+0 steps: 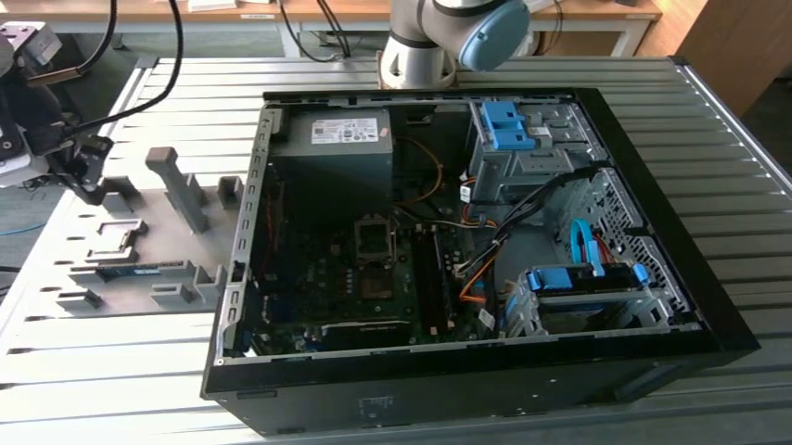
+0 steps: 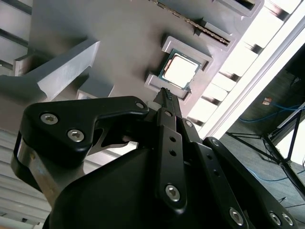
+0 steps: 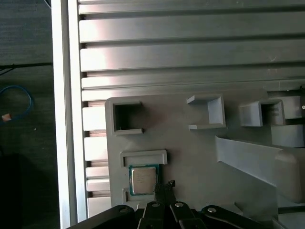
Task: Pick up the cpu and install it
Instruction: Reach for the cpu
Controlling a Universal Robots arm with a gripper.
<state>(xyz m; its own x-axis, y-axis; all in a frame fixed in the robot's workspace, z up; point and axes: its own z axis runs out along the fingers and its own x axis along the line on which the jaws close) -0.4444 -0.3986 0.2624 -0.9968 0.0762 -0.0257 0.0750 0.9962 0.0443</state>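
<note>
Hovering near cpu (image 3: 143, 181) in grey tray (image 3: 190, 152) on ribbed metal table (image 3: 190, 57), claw (image 3: 164, 184) pressed together

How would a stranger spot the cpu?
Beside the open computer case, on the exterior view's left, lies a grey fixture plate. The cpu sits in a square nest on it, the one silver-faced, green-edged chip among plain grey blocks.

Small square cpu (image 3: 144, 180), dull silver face up, thin green border around it. Lies flat and level in a shallow walled pocket of the grey holder plate (image 3: 190, 157), close to that plate's edge beside the slatted table (image 3: 190, 57).
</note>
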